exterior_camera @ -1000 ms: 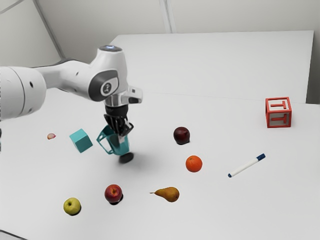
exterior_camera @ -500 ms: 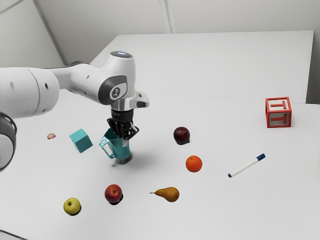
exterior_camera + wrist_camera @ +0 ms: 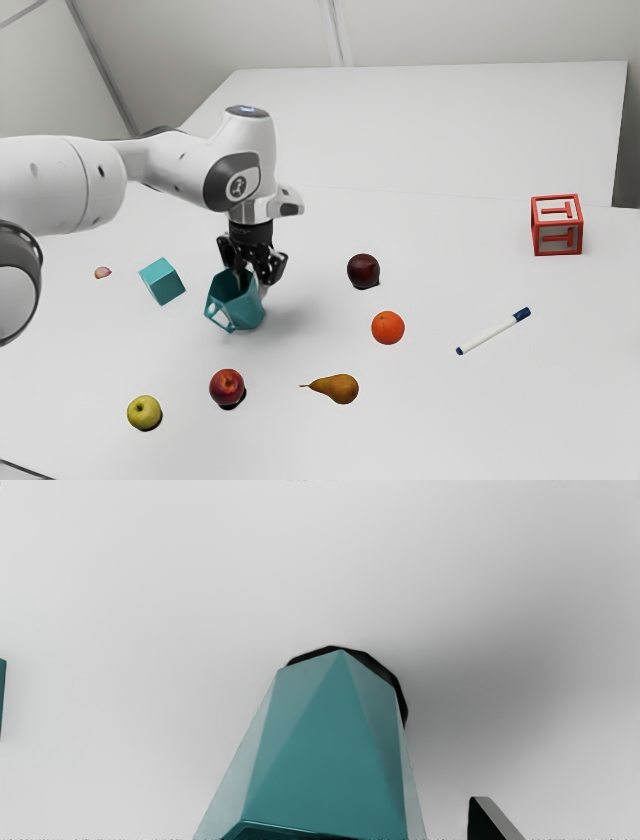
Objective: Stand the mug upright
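The teal mug (image 3: 243, 310) stands on or just above the table, leaning, its mouth facing the exterior view's left and its handle low on that side. Right above it is my gripper (image 3: 252, 286), open, with one finger at the mouth and the other outside the wall. In the wrist view the mug (image 3: 325, 745) narrows toward its base, where a dark edge shows. One finger of my gripper (image 3: 320, 822) stands apart from the mug's wall; the other is hidden.
A teal cube (image 3: 162, 282) lies beside the mug on the exterior view's left. Nearby are a red fruit (image 3: 227, 386), a green apple (image 3: 144, 412), a pear (image 3: 335, 389), an orange (image 3: 388, 327) and a dark plum (image 3: 364, 270). Farther off lie a marker (image 3: 493, 331) and a letter block (image 3: 557, 225).
My hand has moved toward the exterior view's right and down. The mug has come down with it, its handle has swung lower, and the fingers have opened, leaving a gap beside its wall.
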Controlling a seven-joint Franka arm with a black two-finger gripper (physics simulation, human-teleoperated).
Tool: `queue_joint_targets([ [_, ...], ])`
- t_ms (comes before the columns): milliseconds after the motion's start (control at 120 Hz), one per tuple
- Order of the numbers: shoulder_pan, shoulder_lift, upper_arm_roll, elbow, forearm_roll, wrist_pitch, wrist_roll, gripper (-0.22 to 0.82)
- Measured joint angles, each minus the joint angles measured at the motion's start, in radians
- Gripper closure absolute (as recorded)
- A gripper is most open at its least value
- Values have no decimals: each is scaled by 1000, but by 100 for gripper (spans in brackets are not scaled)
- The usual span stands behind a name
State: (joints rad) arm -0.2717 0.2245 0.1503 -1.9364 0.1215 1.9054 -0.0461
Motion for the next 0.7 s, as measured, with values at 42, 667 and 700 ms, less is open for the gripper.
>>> queue_joint_targets([
  [42, 0, -11, 0, 0, -4, -2, -4, 38],
  [667, 164, -113, -98, 374, -106, -133, 107, 3],
  [700, 168, -113, -104, 389, -108, -152, 118, 2],
])
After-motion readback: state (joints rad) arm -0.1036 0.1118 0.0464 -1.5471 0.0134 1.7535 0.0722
